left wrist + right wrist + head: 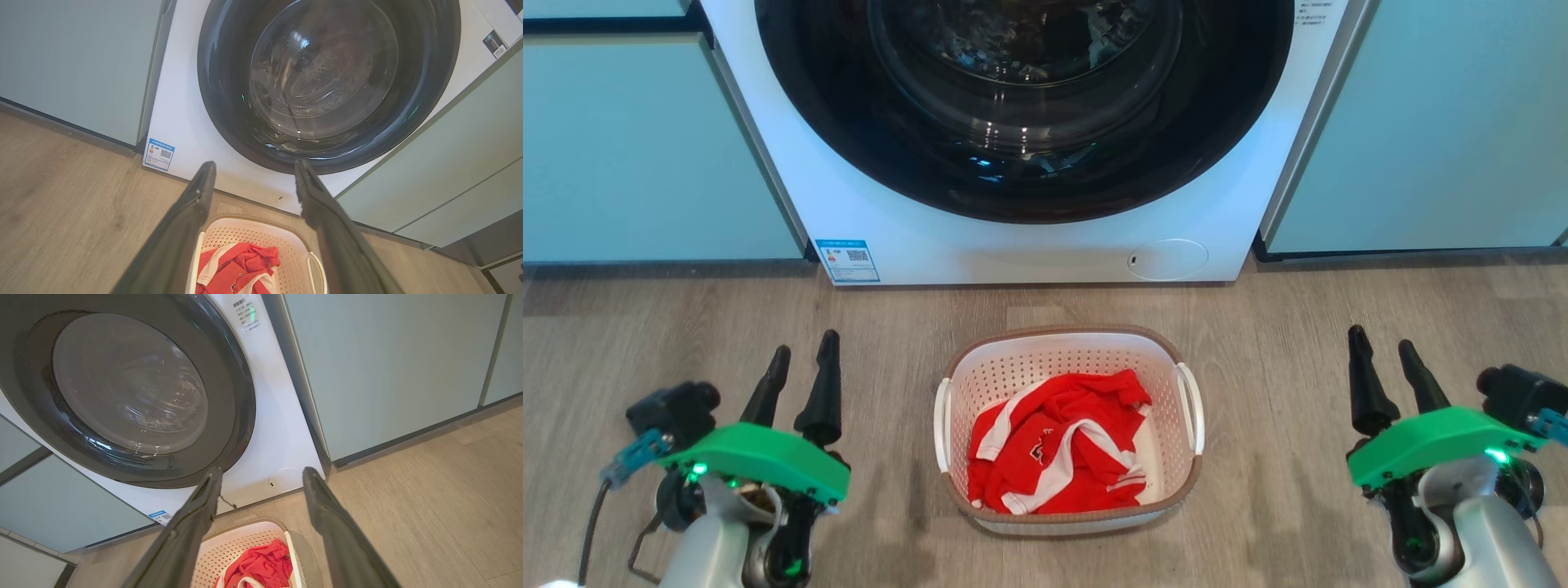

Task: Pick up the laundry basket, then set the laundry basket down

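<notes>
The laundry basket (1013,371) stands on the wooden floor in front of the washing machine, white and perforated with a brown rim and a white handle on each side. A red and white garment (1058,445) lies inside it. My left gripper (805,351) is open, well to the basket's left and apart from it. To the basket's right, my right gripper (1384,347) is open too, with nothing between its fingers. The basket (261,241) shows between my left fingers in the left wrist view, and the basket (241,545) appears low in the right wrist view.
A white washing machine (1045,245) with a dark round door stands just behind the basket. Pale green cabinet fronts (637,147) flank it on both sides. Bare wooden floor (1274,327) lies on either side of the basket.
</notes>
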You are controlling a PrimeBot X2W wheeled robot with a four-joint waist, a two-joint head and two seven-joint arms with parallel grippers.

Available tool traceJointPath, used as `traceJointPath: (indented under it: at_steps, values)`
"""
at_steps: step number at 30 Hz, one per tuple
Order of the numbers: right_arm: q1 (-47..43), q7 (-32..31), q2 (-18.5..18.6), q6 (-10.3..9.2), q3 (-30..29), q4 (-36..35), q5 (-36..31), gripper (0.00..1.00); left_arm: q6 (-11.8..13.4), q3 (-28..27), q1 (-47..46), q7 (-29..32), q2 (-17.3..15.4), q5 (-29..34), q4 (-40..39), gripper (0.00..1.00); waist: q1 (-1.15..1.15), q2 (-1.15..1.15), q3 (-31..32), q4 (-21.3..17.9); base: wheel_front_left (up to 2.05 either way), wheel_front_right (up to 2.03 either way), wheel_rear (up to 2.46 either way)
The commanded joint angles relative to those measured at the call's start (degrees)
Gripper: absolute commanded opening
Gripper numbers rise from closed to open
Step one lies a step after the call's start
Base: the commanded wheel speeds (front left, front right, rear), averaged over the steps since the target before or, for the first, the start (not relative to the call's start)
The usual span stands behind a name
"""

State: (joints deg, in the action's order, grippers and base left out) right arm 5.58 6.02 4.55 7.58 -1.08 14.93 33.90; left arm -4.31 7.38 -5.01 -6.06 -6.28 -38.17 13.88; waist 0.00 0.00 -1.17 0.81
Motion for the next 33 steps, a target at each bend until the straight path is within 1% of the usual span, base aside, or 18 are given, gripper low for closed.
traceJointPath:
  at_steps: [1, 22, 33]
  values:
    - [3.4, 1.0, 1.5, -0.05, 1.1, -1.7, -2.2, 1.00, 0.3, -0.6, -4.1, -0.9, -1.3, 2.1, -1.7, 1.00, 0.00, 0.00, 0.0, -0.1, 0.00, 0.00, 0.00]
    - [4.1, 4.5, 1.2, -0.07, 1.8, 0.4, -17.8, 1.00, 3.0, 1.9, -5.8, -4.5, -2.0, 16.4, 0.2, 1.00, 0.00, 0.00, -0.7, 0.1, 0.00, 0.00, 0.00]
    - [4.5, 6.6, 0.3, -0.08, 2.2, 2.8, -21.0, 1.00, 4.0, 1.9, -6.8, -6.5, -1.4, 21.6, 2.9, 1.00, 0.00, 0.00, -0.6, 0.4, 0.00, 0.00, 0.00]
